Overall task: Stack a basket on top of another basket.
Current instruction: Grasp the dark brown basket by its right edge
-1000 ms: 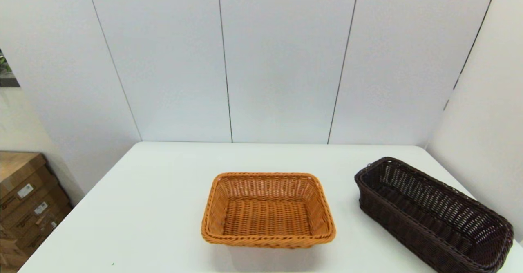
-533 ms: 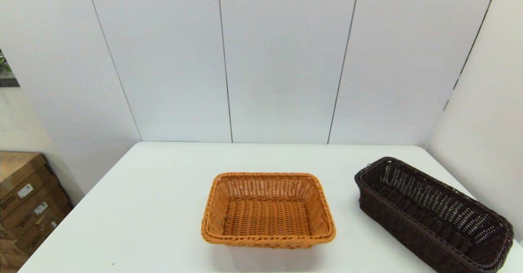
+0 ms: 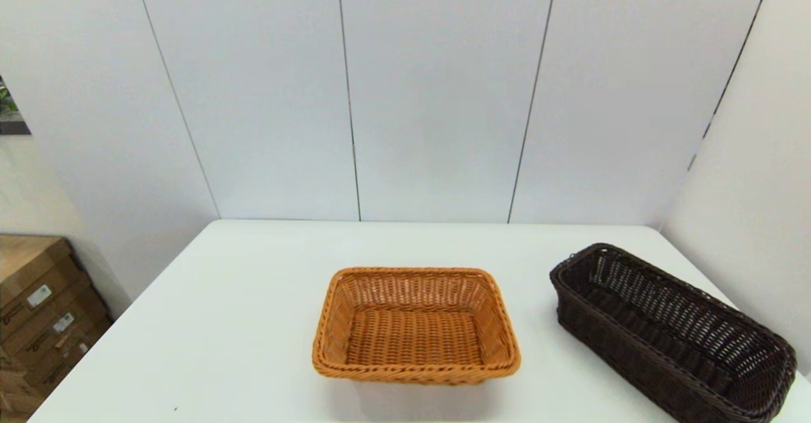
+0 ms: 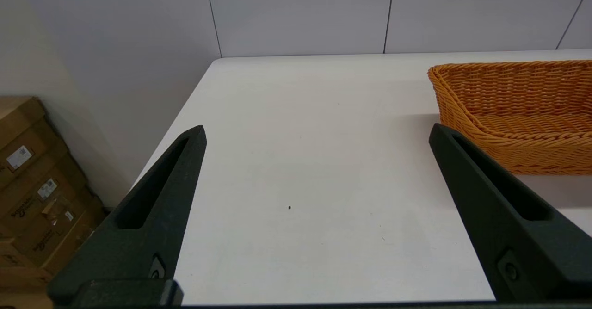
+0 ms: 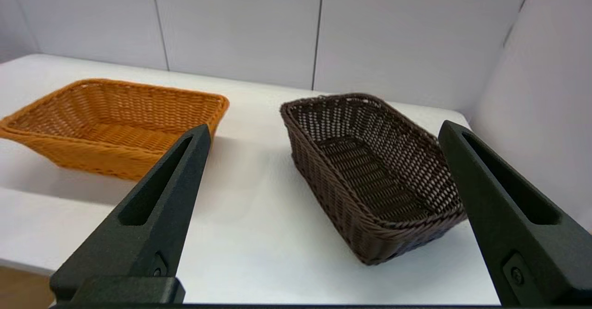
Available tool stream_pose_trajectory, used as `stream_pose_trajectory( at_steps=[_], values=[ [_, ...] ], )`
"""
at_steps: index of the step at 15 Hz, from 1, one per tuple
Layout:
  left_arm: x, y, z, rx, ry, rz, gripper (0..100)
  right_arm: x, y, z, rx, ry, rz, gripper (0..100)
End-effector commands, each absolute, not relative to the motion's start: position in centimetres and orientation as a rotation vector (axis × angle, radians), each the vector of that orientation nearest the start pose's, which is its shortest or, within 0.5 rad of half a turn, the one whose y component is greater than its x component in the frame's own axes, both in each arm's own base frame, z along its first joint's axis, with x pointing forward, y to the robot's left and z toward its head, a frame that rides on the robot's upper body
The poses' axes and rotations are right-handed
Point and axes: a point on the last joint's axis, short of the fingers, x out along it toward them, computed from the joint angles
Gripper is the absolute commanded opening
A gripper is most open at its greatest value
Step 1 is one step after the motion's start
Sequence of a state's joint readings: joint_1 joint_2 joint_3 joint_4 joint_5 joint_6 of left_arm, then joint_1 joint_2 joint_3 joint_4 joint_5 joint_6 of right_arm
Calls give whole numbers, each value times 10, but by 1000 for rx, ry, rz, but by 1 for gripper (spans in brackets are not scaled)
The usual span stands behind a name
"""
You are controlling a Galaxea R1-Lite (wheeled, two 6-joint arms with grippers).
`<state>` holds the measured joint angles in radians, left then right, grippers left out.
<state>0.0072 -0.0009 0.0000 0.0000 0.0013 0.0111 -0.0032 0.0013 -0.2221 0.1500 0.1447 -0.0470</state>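
- Table (image 3: pixel 253 321): white, smooth top; its far edge meets the back wall, its right side runs close to the side wall.
- Back wall (image 3: pixel 437 94): pale grey panels split by thin dark vertical seams.
- Side wall (image 3: pixel 754 176): off-white, on the right, meeting the back wall at a dark corner seam.
- Left wall (image 3: pixel 31 182): cream, with a dark framed edge showing at the picture border.
- Boxes (image 3: pixel 38 315): brown cardboard, stacked beside the table's left edge, bearing white labels.
- Light: even and soft; faint shadows on the tabletop.
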Motion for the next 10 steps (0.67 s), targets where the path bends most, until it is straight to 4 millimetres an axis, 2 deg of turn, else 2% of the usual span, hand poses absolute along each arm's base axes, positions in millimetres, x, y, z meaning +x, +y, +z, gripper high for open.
stream_pose_trajectory(
  at_steps=[1,10],
  values=[
    [-23,0,75,11,0,9,100,-45,3,120,-48,-70,132,100],
    [-23,0,75,11,0,9,100,-47,3,125,-52,-87,139,100]
  ],
)
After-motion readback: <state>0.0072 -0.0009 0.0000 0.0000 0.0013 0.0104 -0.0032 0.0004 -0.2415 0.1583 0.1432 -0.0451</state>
